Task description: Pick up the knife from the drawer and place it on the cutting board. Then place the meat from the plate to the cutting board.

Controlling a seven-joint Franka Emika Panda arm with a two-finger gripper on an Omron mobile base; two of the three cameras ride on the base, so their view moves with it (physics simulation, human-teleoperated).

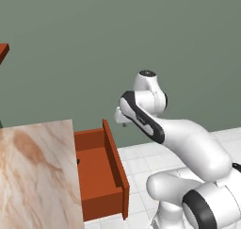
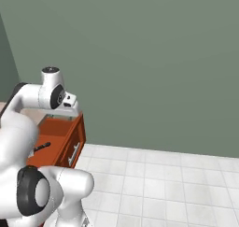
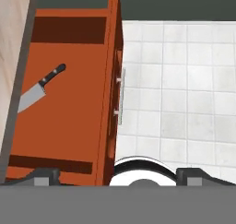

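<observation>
One knife in an open drawer, arm above

No brand, label or writing can be read anywhere. Largest is the drawer (image 1: 101,176), a smooth orange-red box with low walls and a flat bottom, pulled out from under a counter (image 1: 35,176) of pale marble veined with rust. On the drawer's outer front a thin metal bar handle (image 3: 121,97) runs lengthwise. Beside the drawer lies a floor (image 2: 163,184) of square white tiles with grey seams. Inside the drawer, near its counter side, the knife (image 3: 39,88) lies flat: a broad silver-grey blade partly hidden under the counter edge, and a short dark riveted handle pointing toward the drawer's middle. The gripper (image 3: 118,174) hangs above the drawer's front wall, fingers spread wide, holding nothing.
</observation>
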